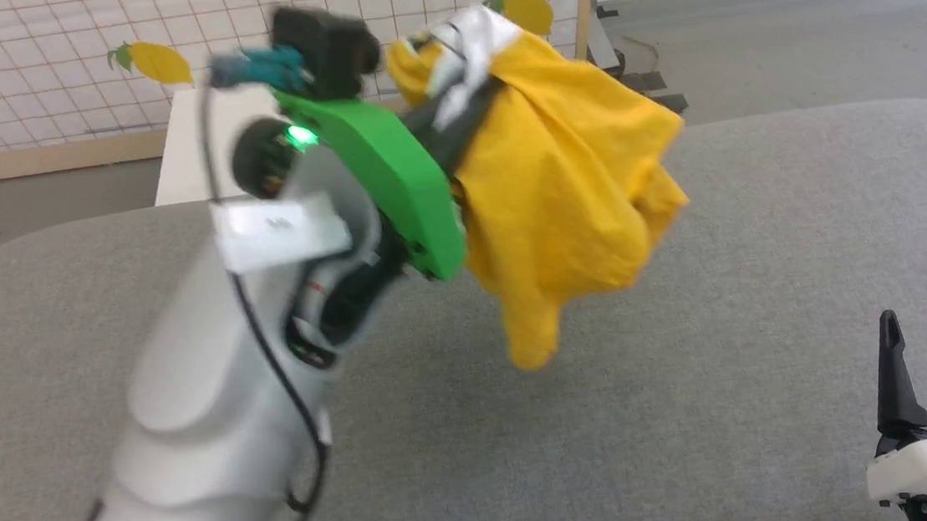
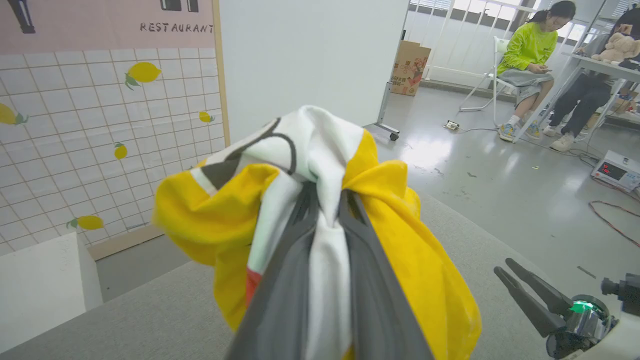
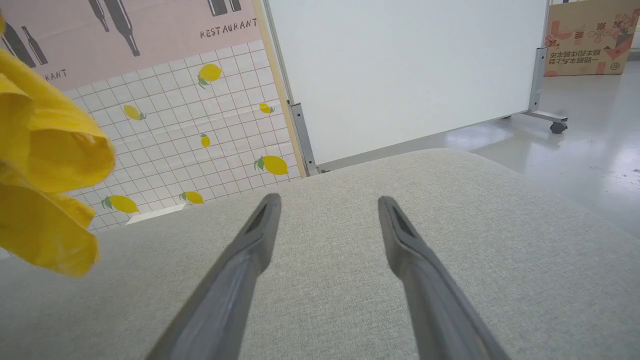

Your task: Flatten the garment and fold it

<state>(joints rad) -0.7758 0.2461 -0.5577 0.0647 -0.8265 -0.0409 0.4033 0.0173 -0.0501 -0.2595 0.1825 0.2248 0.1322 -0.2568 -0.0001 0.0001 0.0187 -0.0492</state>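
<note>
While the left gripper (image 1: 459,118) is clamped on the garment (image 1: 567,193) in the head view, the bunched yellow cloth hangs clear of the grey padded surface (image 1: 696,425), long axis downward, up and left of the right gripper (image 1: 923,329). The left wrist view shows soft white and yellow folds pinched between its dark fingers (image 2: 290,270); in the right wrist view the free fingers (image 3: 250,250) stand wide apart, and a loose yellow edge hangs left of them.

Bright yellow garment (image 1: 566,184) with white patches and black lines; plain grey tabletop (image 1: 696,425).
</note>
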